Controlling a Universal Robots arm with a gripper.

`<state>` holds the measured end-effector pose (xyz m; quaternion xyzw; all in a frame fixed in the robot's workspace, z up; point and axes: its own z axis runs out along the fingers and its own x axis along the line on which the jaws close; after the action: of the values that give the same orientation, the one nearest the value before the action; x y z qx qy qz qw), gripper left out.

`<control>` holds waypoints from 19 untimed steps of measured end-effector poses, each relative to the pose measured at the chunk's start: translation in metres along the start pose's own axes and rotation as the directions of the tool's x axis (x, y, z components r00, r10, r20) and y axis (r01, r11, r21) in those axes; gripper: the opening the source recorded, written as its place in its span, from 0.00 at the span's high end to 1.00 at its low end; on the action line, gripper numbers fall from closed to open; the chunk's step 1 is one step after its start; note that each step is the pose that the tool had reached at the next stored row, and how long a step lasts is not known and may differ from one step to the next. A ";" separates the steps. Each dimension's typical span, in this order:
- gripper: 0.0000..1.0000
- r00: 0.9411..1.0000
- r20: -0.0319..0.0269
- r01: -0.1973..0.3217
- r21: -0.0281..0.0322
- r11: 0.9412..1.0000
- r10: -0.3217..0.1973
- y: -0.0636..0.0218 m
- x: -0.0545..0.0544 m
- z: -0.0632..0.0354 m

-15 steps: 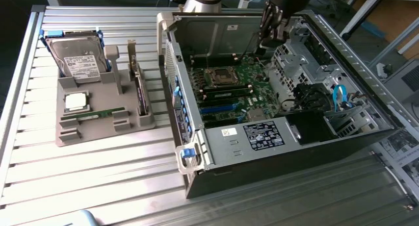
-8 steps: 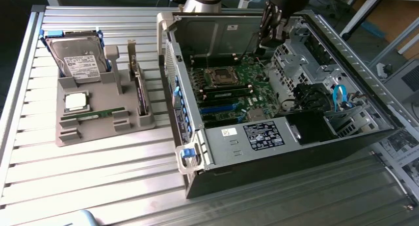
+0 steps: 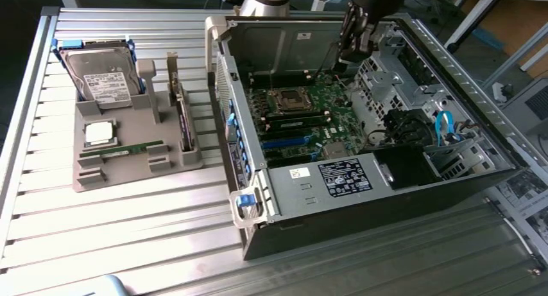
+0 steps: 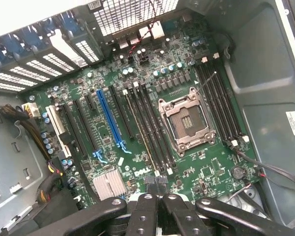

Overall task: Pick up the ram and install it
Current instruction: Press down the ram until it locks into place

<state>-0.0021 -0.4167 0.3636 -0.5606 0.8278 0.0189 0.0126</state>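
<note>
- The gripper hung inside the open computer case, its black fingers pressed fully together with nothing between them.
- Straight beneath the fingertips lay the motherboard, and the closest feature to them was the row of long dark memory slots, running away from the tips, one already holding a stick.
- A little further off from the fingers sat the open CPU socket, metal frame up, with a second bank of slots beyond it.
- The blue expansion slot ran parallel, off to the fingers' other side.
- And the ram? Well apart from the fingers, outside the case, lying on edge in a groove of the grey holder tray on the slatted table, just beside the silver CPU chip and in front of the hard drive.
- My read of that stick: light, stiff, thin and brittle, with chips and contacts that would not like pressure. I judged the safest hold to be across its two flat faces near the middle of the upper long edge, keeping it level.
</note>
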 end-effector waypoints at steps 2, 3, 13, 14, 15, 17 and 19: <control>0.89 1.000 0.000 -0.005 0.000 1.000 0.005 0.0000 0.000 0.0000; 0.89 1.000 0.000 -0.007 0.000 1.000 0.007 0.0001 0.000 0.0000; 0.89 0.999 0.001 -0.040 0.002 0.999 0.040 0.0005 0.000 0.0000; 0.89 0.999 0.001 -0.042 0.002 0.999 0.042 0.0006 0.000 0.0000; 0.89 0.999 0.001 -0.044 0.002 0.999 0.044 0.0006 0.000 0.0000; 0.89 0.999 0.001 -0.052 0.002 0.999 0.052 0.0007 0.000 0.0000; 0.89 0.998 0.001 -0.056 0.002 0.998 0.056 0.0007 0.000 0.0000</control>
<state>-0.0027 -0.4161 0.3636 -0.5370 0.8433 0.0184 0.0131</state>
